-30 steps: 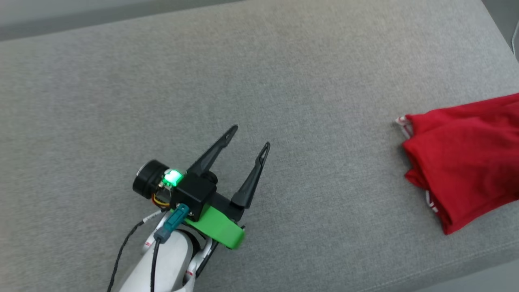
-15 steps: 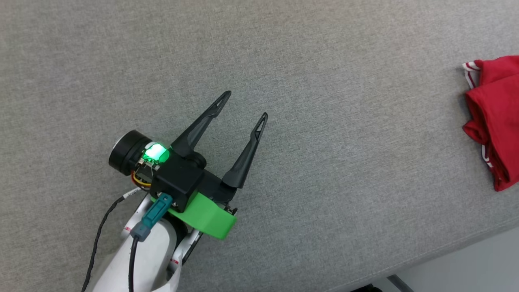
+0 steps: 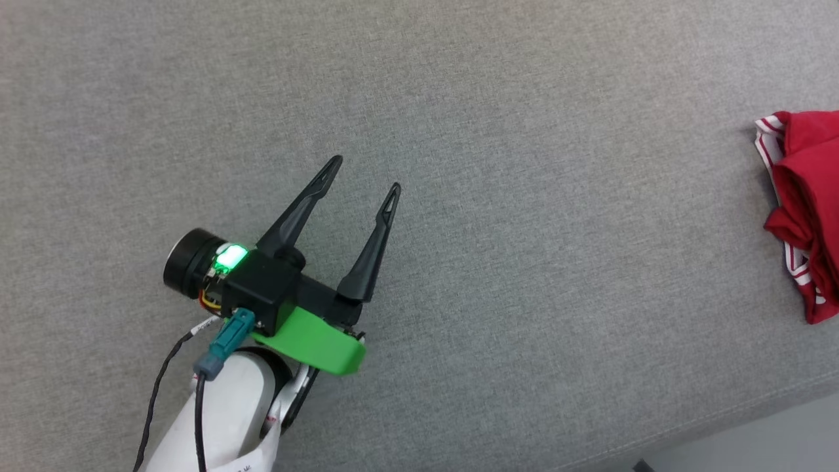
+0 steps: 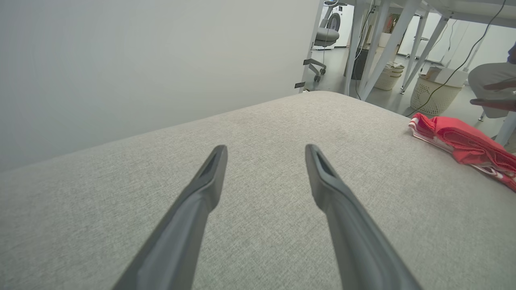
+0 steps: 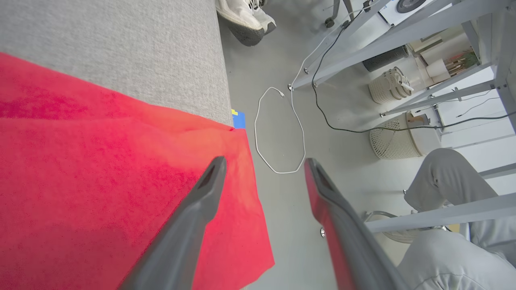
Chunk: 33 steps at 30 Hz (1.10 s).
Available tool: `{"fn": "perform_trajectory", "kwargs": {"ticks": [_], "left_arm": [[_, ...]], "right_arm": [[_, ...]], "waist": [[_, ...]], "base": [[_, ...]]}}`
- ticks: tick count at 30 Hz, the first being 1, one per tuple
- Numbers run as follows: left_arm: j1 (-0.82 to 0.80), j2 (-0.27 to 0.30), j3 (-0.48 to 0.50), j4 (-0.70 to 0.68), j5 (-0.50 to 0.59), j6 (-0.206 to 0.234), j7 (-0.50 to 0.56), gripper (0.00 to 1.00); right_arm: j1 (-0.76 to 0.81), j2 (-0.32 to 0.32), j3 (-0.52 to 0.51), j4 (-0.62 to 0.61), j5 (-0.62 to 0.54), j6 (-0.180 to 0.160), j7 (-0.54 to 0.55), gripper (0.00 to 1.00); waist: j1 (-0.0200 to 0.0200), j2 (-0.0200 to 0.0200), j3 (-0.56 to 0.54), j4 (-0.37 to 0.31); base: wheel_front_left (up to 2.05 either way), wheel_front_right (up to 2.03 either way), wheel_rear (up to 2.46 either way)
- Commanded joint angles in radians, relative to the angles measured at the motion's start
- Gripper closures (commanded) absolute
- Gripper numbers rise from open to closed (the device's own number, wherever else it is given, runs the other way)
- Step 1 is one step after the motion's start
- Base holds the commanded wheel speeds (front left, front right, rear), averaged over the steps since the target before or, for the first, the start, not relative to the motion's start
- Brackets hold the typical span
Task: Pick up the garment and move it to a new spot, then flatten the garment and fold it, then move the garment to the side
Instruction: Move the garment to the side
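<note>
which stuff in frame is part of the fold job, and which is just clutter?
Job:
garment
left gripper, open
right gripper, open above the garment's edge
grey padded surface

Clutter:
white cable loop
woven basket
shoe
seated person's leg
office chair

White forearm [image 3: 229,413], green bracket [image 3: 314,342], black cable [image 3: 152,410], dark left gripper [image 3: 366,173].
</note>
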Motion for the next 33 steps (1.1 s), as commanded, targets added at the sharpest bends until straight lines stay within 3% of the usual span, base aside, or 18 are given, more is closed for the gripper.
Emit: {"fn": "perform_trajectory", "kwargs": {"ticks": [1, 8, 15, 19, 20, 23, 33], "left_arm": [[0.020, -0.002, 0.012, 0.019, -0.015, 0.011, -0.015, 0.00], [0.088, -0.014, 0.080, 0.118, -0.074, 0.050, -0.064, 0.00], [0.167, -0.047, 0.132, 0.190, -0.113, 0.088, -0.085, 0.00], [0.209, -0.071, 0.148, 0.220, -0.120, 0.101, -0.088, 0.00], [0.243, -0.090, 0.168, 0.222, -0.114, 0.094, -0.089, 0.00], [0.266, -0.108, 0.187, 0.215, -0.105, 0.076, -0.090, 0.00], [0.332, -0.160, 0.253, 0.188, -0.025, 0.024, -0.090, 0.00]], "right_arm": [[-0.014, 0.023, -0.001, -0.021, 0.024, -0.001, -0.020, 0.00], [0.059, 0.095, 0.045, -0.224, 0.199, -0.001, -0.067, 0.00], [0.295, 0.182, 0.019, -0.588, 0.364, -0.001, -0.055, 0.00], [0.461, 0.270, -0.022, -0.771, 0.379, -0.001, -0.040, 0.00], [0.605, 0.358, -0.046, -0.892, 0.369, -0.001, -0.033, 0.00], [0.684, 0.413, -0.053, -0.939, 0.357, -0.001, -0.037, 0.00], [0.802, 0.489, -0.044, -0.947, 0.325, -0.001, -0.082, 0.00]], "waist": [[0.0000, 0.0000, -0.083, 0.030], [0.0000, 0.0000, -0.235, 0.088], [0.0000, 0.0000, -0.353, 0.170], [0.0000, 0.0000, -0.397, 0.216], [0.0000, 0.0000, -0.421, 0.254], [0.0000, 0.0000, -0.436, 0.277], [0.0000, 0.0000, -0.463, 0.302]], "base": [[0.00, 0.00, 0.00], [0.00, 0.00, 0.00], [0.00, 0.00, 0.00], [0.00, 0.00, 0.00], [0.00, 0.00, 0.00], [0.00, 0.00, 0.00], [0.00, 0.00, 0.00]]}}
